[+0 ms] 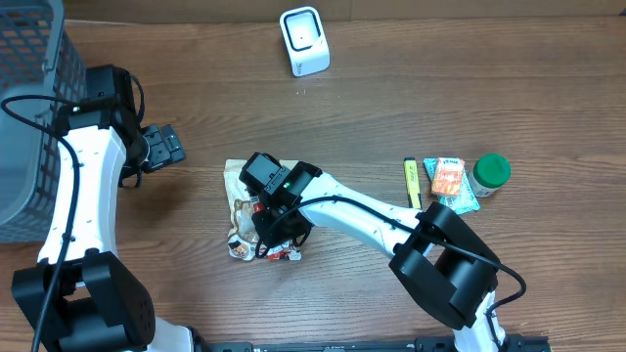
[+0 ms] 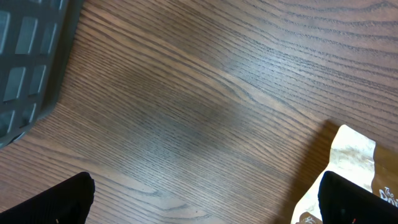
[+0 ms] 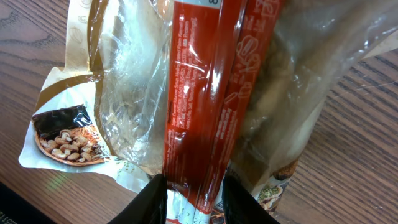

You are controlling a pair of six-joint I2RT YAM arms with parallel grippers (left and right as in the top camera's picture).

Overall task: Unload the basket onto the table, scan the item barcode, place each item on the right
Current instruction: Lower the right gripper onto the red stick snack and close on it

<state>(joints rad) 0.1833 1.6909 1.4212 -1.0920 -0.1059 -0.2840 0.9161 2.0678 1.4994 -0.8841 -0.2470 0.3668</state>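
Note:
The item is a long red glossy packet (image 3: pixel 205 93) lying over a clear and beige nut bag (image 3: pixel 124 93) at the table's middle. My right gripper (image 3: pixel 194 199) is part open around the packet's near end, one black finger (image 3: pixel 149 202) at each side. In the overhead view this gripper (image 1: pixel 272 230) hangs over the nut bag (image 1: pixel 240 186), and only a red edge of the packet (image 1: pixel 284 252) shows. The white barcode scanner (image 1: pixel 304 40) stands at the far edge. My left gripper (image 1: pixel 166 147) is open and empty to the bag's left, over bare wood (image 2: pixel 205 205).
A grey mesh basket (image 1: pixel 24 108) fills the far left corner, and its wall (image 2: pixel 25 56) shows in the left wrist view. The bag's corner (image 2: pixel 354 155) lies beside my left gripper's right finger. At the right are a yellow stick (image 1: pixel 412 183), an orange packet (image 1: pixel 447 177) and a green-lidded jar (image 1: pixel 491 173).

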